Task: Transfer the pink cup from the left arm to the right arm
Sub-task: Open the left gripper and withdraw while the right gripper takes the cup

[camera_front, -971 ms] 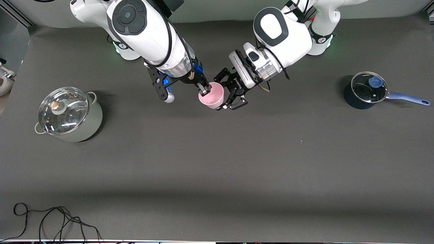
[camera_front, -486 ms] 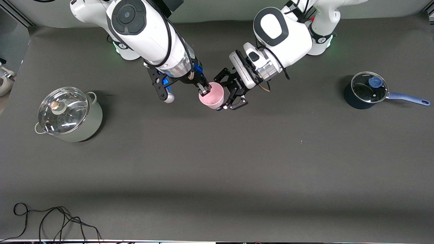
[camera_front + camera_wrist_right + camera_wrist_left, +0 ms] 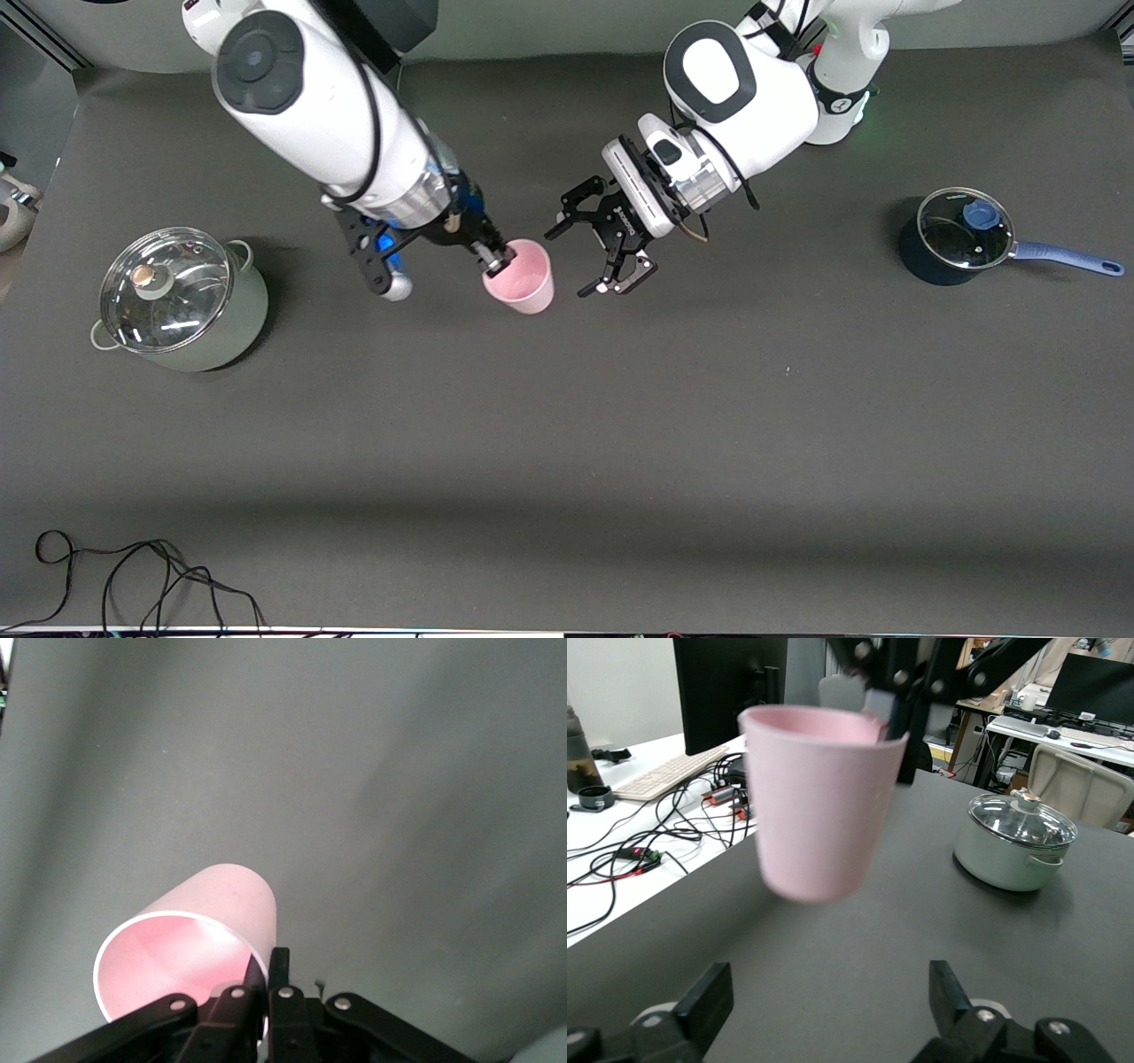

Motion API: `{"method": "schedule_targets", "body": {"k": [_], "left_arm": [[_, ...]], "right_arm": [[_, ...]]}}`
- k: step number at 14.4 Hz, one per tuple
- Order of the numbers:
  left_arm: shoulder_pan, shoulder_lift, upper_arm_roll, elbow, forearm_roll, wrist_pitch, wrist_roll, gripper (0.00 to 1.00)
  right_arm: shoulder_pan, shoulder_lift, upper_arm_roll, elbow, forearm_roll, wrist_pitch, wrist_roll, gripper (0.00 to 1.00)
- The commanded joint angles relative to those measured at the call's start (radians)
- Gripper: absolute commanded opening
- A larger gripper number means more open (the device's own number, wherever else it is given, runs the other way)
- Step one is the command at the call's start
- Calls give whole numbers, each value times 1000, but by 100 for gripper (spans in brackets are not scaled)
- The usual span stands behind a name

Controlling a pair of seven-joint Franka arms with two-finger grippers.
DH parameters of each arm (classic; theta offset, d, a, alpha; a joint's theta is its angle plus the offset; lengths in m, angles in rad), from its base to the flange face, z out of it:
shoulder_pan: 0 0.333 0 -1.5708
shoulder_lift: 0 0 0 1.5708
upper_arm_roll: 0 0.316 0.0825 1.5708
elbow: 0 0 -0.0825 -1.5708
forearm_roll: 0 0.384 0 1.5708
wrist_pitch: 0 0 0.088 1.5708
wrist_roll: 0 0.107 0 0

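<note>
The pink cup hangs upright above the table's middle, held by its rim. My right gripper is shut on the cup's rim, one finger inside and one outside; the right wrist view shows the cup pinched at the gripper. My left gripper is open and empty, beside the cup toward the left arm's end, a short gap away. In the left wrist view the cup hangs ahead of my open left gripper, clear of both fingers.
A pale-green pot with a glass lid stands toward the right arm's end, also in the left wrist view. A dark-blue saucepan with a glass lid stands toward the left arm's end. A black cable lies at the front edge.
My left gripper has opened and let go of the cup. My right arm has carried the cup away from it, toward the right arm's end of the table.
</note>
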Motion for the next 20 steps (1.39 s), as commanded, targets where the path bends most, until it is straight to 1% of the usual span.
{"method": "schedule_targets", "body": {"k": [1,2,4,6,7,9,10,11,12,13,14,15,16,17,18,19,20], "left_arm": [[57,25,6,-10,-13,-38,-8,99],[106,32,6,-28,-8,-102,-8,99],[233,33,8,-85,1,-298,-10,99],[345,19,6,-151,15,-462,-10,99],[400,17,6,-177,59,-541,-12,99],[512,19,8,-202,230,-709,-82,99],[583,26,8,-197,357,-823,-193,99],[652,32,8,-187,474,-939,-340,99],[710,39,8,-158,594,-1041,-473,99],[752,43,8,-115,724,-1127,-578,99],[784,43,8,-81,828,-1199,-673,99],[818,40,8,-37,925,-1272,-785,99],[838,37,8,20,1025,-1348,-906,99],[849,40,8,103,1123,-1436,-1015,99],[852,43,9,185,1207,-1524,-1103,100],[853,43,9,247,1295,-1573,-1177,100],[846,40,8,284,1372,-1589,-1241,100]], "right_arm": [[-45,-33,-9,10,-26,-119,-242,0],[-80,-55,-11,3,-26,-150,-319,0],[-169,-82,-15,1,-14,-202,-441,0],[-261,-99,-15,-1,-12,-273,-614,0],[-301,-109,-17,-2,-12,-320,-709,0],[-390,-121,-18,-5,-26,-382,-913,0],[-430,-132,-37,-17,-28,-394,-1024,0],[-441,-138,-66,-42,-32,-394,-1136,0],[-441,-138,-105,-56,-56,-390,-1229,0],[-441,-135,-127,-69,-98,-376,-1324,0],[-443,-133,-130,-86,-142,-349,-1407,0],[-444,-135,-139,-126,-171,-318,-1464,0],[-444,-138,-171,-170,-172,-275,-1498,0],[-441,-147,-201,-230,-166,-217,-1522,0],[-441,-165,-205,-297,-166,-150,-1544,0],[-441,-191,-210,-383,-164,-67,-1558,0],[-441,-217,-210,-465,-163,10,-1558,0]]}}
